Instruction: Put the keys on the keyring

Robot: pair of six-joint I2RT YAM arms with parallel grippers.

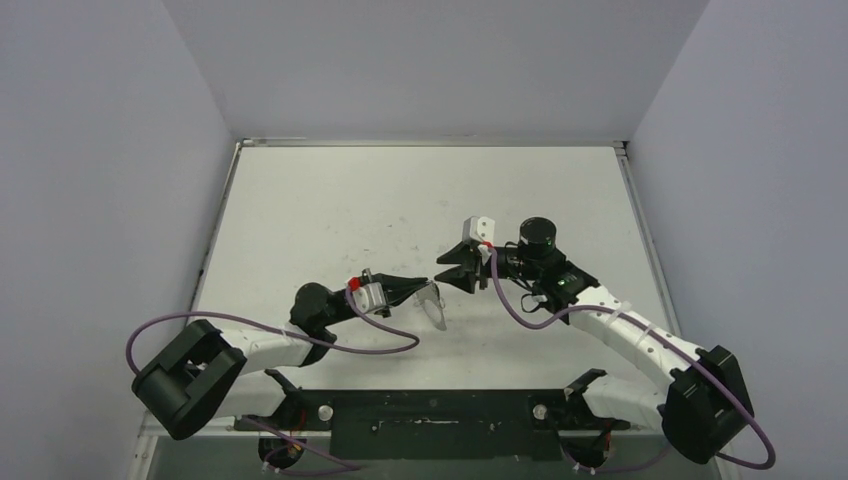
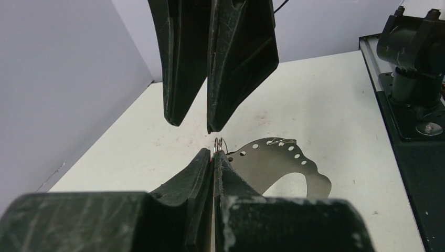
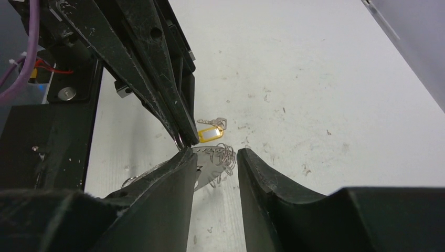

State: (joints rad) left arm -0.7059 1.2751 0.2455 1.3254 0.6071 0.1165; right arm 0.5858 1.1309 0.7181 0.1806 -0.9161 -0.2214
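The keyring point(image 2: 281, 164) is a curved silvery plate with a row of holes and small wire rings point(image 3: 224, 154) along its edge. My left gripper point(image 2: 214, 152) is shut on one small ring point(image 2: 220, 144) at the plate's end and holds the plate above the table point(image 1: 400, 200). My right gripper point(image 3: 215, 154) is open, facing the left one tip to tip, with the cluster of rings just beyond its fingertips. A yellow-tagged key point(image 3: 210, 134) with a silvery blade point(image 3: 214, 122) lies on the table past the plate. In the top view the grippers point(image 1: 425, 287) point(image 1: 447, 272) meet at mid-table.
Purple cables point(image 1: 380, 335) loop beside both arms. The black base bar point(image 1: 430, 420) runs along the near edge. White walls enclose the table on three sides. The right arm's base point(image 2: 412, 58) stands at the right of the left wrist view.
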